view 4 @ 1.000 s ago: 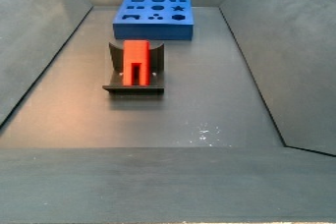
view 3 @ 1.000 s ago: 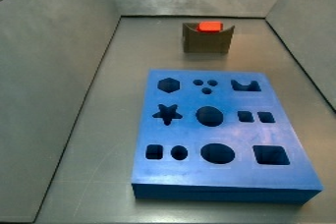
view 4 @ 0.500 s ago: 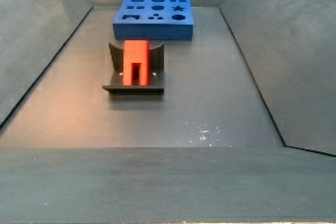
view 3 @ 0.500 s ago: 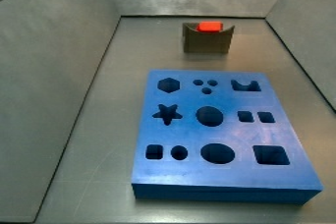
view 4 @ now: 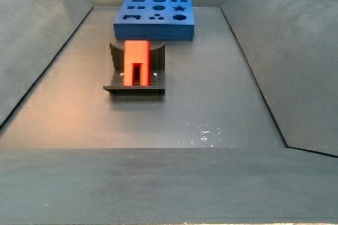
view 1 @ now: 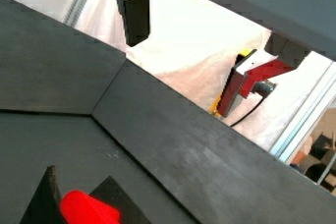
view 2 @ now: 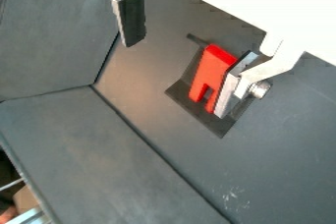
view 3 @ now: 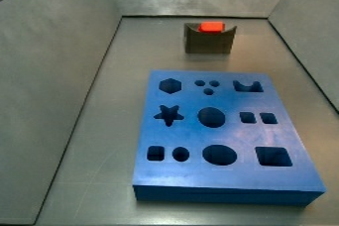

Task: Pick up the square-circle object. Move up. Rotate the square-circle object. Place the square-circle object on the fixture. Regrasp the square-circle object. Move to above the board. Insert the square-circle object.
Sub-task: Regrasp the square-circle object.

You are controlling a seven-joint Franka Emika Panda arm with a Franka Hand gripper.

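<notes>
In a wrist view the gripper (view 2: 197,36) hangs well above the floor, jaws wide apart with nothing between them, and the red block (view 2: 207,73) sits in the dark fixture (view 2: 226,112) below. In a side view the red block (view 4: 136,61) stands upright in the fixture (view 4: 136,88), near the blue board (view 4: 157,18). From the opposite side only its red end (view 3: 209,27) pokes up.
</notes>
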